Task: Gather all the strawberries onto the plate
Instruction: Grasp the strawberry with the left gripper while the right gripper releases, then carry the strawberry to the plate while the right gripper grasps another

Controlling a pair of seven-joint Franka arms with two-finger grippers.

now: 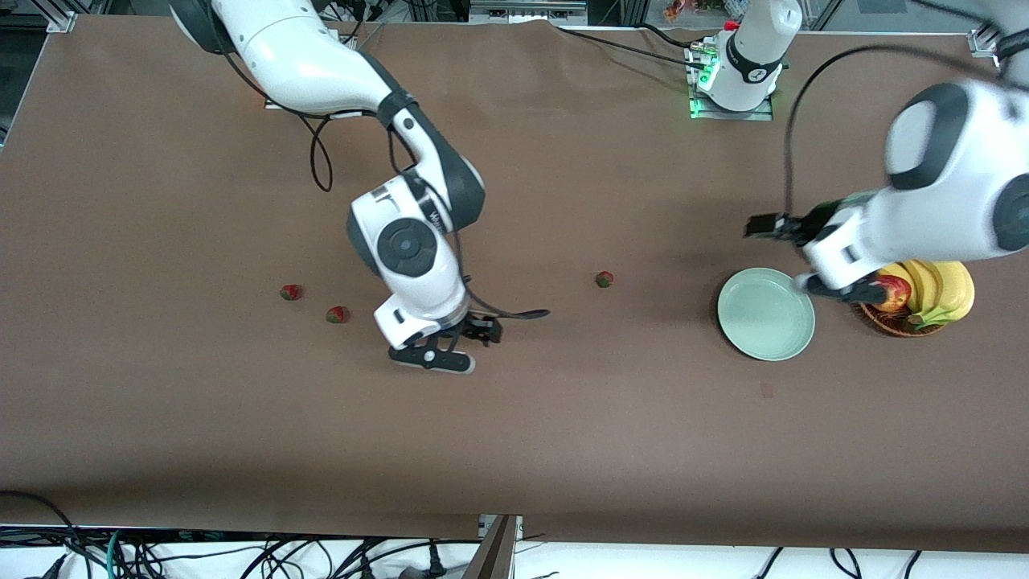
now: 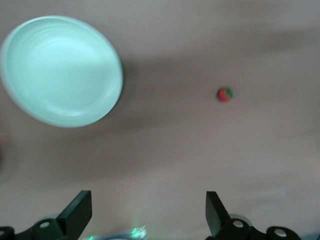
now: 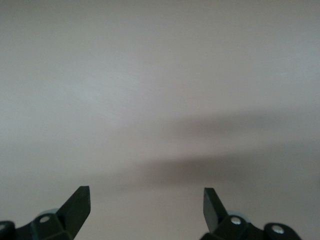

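Toward the right arm's end of the bench (image 1: 161, 418), two strawberries (image 1: 292, 292) (image 1: 338, 314) are listed, close beside each other, neither touched. Next, the right claw (image 1: 450, 347) is held well above bare bench just beside them, jaws wide apart, nothing gripped. A third strawberry (image 1: 604, 279) is noted alone between that claw and the plate (image 1: 765, 314), which holds no berry. Last, the left claw (image 2: 147, 212) is found spread open and empty above the plate's edge, by the fruit basket (image 1: 904, 322). Berries are judged light, small, soft and prone to rolling; a gentle pinch across the widest part of the body is advised
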